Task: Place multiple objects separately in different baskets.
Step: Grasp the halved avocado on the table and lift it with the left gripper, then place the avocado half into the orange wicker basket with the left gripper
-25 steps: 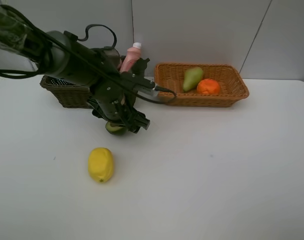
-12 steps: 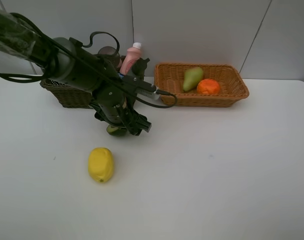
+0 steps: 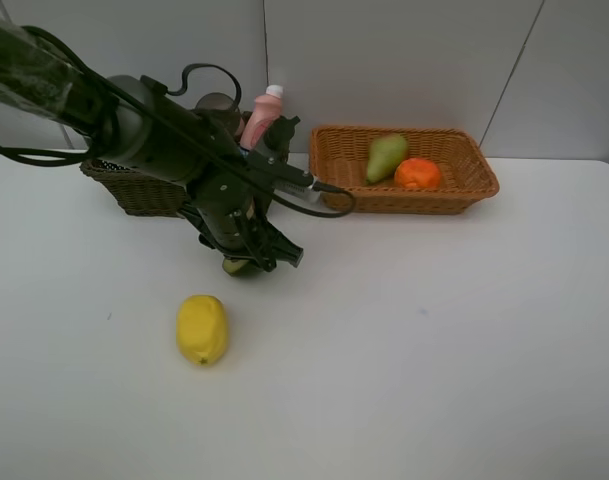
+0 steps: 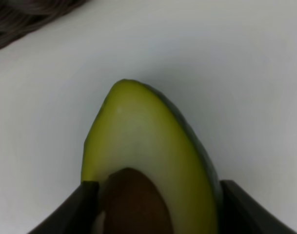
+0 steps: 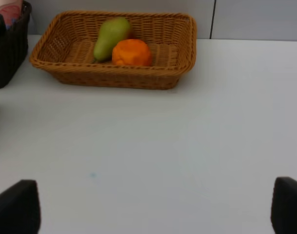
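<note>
L pincer (image 4: 155, 204) straddles the halved avocado (image 4: 148, 165) on the smooth white table (image 3: 434, 330); dark fingers at its skin both sides, grip unclear. Cut face pale green, brown pit. R pincer (image 5: 153, 214) wide open, empty. Waxy yellow lemon (image 3: 202, 329) nearby. Pear (image 3: 385, 155) & orange (image 3: 417, 173) in woven tan basket (image 3: 474, 185).

Illumination is bright, even and diffuse from above. The white worktop (image 3: 434, 350) shows only soft, short shadows and no glare. The high view is sharp. In the left wrist view the halved avocado (image 4: 148, 165) takes up the lower middle of the frame, slightly soft at close range.
</note>
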{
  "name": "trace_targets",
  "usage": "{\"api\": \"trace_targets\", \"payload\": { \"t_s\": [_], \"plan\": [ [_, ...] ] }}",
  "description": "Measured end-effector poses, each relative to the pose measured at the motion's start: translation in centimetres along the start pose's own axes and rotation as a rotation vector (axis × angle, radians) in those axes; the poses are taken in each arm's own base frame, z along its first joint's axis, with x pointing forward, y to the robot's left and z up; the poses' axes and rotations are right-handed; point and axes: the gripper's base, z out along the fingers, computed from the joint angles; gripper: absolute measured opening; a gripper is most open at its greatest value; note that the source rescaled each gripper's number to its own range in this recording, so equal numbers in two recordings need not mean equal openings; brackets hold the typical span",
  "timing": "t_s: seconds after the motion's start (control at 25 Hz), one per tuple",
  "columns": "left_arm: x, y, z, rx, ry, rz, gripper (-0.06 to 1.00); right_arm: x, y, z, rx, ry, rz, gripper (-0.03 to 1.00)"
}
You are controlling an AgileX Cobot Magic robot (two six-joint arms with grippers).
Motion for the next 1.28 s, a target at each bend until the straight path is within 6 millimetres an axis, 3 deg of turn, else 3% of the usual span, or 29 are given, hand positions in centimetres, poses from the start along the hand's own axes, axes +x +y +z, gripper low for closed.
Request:
{"api": "trace_targets", "payload": {
  "t_s": [0.68,1.04,1.28],
  "plan": [
    [0.2,-0.7,-0.5,0.006,0.003,0.026,0.63,0.0,0.0,0.0,0.0,0.0,0.0,1.0],
    [-1.1,-0.5,-4.8,0.032,-0.068,-0.015,0.63,0.0,0.0,0.0,0.0,0.0,0.0,1.0],
    [-1.3,-1.6,-8.4,0.068,-0.132,0.022,0.63,0.0,0.0,0.0,0.0,0.0,0.0,1.0]
  ]
}}
